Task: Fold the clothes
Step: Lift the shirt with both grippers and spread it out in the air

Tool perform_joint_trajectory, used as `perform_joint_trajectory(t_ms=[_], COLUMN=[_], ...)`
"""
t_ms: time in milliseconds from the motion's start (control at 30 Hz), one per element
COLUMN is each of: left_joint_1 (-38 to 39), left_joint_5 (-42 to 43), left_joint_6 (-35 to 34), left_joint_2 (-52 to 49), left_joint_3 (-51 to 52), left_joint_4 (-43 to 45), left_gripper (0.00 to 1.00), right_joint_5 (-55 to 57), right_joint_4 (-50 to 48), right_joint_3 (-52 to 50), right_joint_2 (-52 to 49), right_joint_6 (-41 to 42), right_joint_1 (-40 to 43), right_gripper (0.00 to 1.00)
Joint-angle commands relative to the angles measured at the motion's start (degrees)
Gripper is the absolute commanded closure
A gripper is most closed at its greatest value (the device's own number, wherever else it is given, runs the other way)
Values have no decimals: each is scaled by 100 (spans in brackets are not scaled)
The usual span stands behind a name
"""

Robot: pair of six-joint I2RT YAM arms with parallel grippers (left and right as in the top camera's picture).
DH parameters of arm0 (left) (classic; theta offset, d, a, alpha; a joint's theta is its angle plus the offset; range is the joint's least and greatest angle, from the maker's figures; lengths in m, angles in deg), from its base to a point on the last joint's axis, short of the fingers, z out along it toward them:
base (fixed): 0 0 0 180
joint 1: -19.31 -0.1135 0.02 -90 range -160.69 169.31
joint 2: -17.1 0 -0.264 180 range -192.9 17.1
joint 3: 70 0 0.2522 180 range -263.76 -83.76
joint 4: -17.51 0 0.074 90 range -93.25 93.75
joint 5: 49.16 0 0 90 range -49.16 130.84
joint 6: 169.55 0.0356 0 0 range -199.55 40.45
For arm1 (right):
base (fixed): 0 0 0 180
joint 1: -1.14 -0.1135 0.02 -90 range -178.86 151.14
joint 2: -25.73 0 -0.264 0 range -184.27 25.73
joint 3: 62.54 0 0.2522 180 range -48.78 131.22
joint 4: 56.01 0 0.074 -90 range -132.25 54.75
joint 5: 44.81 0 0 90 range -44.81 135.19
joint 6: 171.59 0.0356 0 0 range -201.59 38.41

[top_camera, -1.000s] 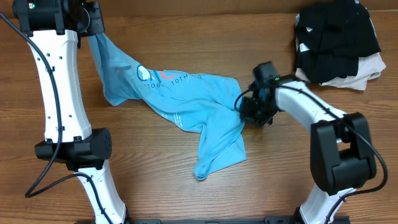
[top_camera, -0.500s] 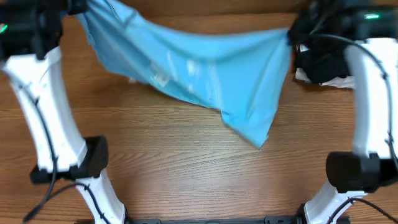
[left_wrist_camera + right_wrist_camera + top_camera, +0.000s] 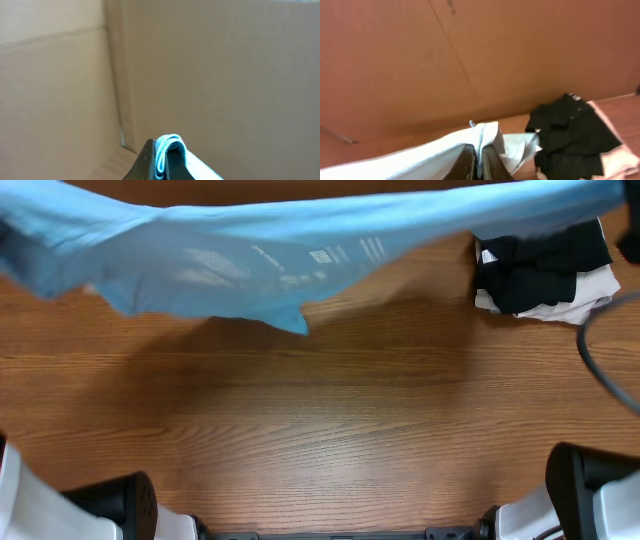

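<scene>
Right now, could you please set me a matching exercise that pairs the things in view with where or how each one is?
Things:
1. T-shirt
2. black garments
3. white cloth
4. left gripper

Place or state:
A. pale, at the bottom of a heap
B. shut on a blue hem
C. stretched wide above the table
D. heaped at the far right corner

Pairs: 1-C, 2-D, 3-A, 4-B

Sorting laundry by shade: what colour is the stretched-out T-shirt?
The T-shirt is light blue with small white prints; clearest overhead.
</scene>
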Motion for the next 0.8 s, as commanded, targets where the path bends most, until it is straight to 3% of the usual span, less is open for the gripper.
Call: perform_joint_trajectory(t_ms=[0,333,533,767], left_joint_1=[-254,-457,-457,-457], left_joint_5=[-354,-632,-809,-780], left_joint_6=[68,439,817,992], left_joint_2=[404,894,822,424], left_joint_3=[-31,-26,343,1515], left_joint_4=[127,308,396,876], left_gripper=[96,96,96,96], right_joint_5=[63,168,-210,-188], right_joint_4=[15,15,15,-227], right_joint_3=[160,-459,-1880,-3713], right_joint_2=[468,1263,1281,975], right_joint_6=[61,85,81,79], right_joint_1=[138,138,103,-367], right_gripper=[96,96,96,96])
